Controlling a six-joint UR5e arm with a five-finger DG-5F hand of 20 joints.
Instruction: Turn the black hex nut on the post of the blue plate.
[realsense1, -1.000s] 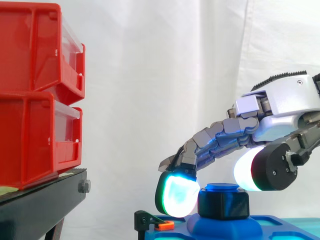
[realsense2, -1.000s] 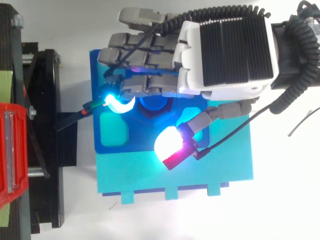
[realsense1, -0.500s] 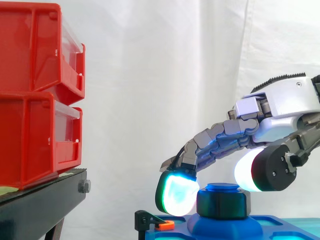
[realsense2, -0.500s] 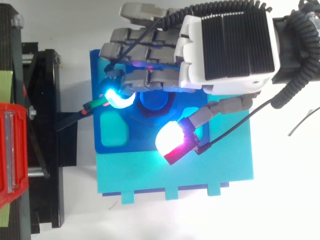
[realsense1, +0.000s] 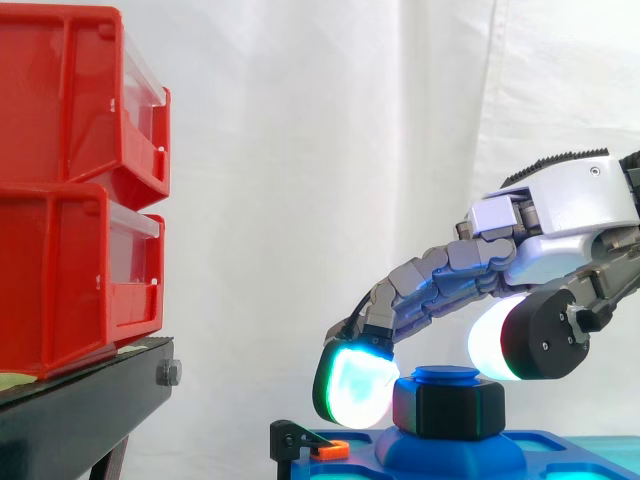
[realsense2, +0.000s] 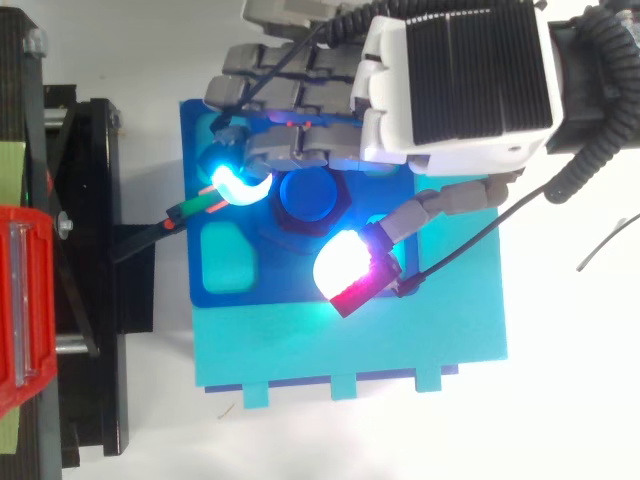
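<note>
The black hex nut (realsense1: 448, 408) is sitting on the round blue post (realsense1: 445, 375) rising from the blue plastic plate (realsense2: 230, 290). The silver-grey robot hand (realsense1: 570, 215) is arching over it, loosely spread. One cyan-glowing fingertip pad (realsense1: 355, 388) is resting against the nut's left side, while the white-glowing thumb pad (realsense1: 488, 345) is hovering just above its right. The stacked red plastic bins (realsense1: 70, 190) are standing well apart.

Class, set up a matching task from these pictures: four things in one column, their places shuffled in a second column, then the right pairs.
1 black hex nut
2 red bins
3 hand
4 blue plate

A on the black stand
B coming in from the side view's right edge
C on the post
D under the post, carrying it

Pairs: 1-C, 2-A, 3-B, 4-D
</note>
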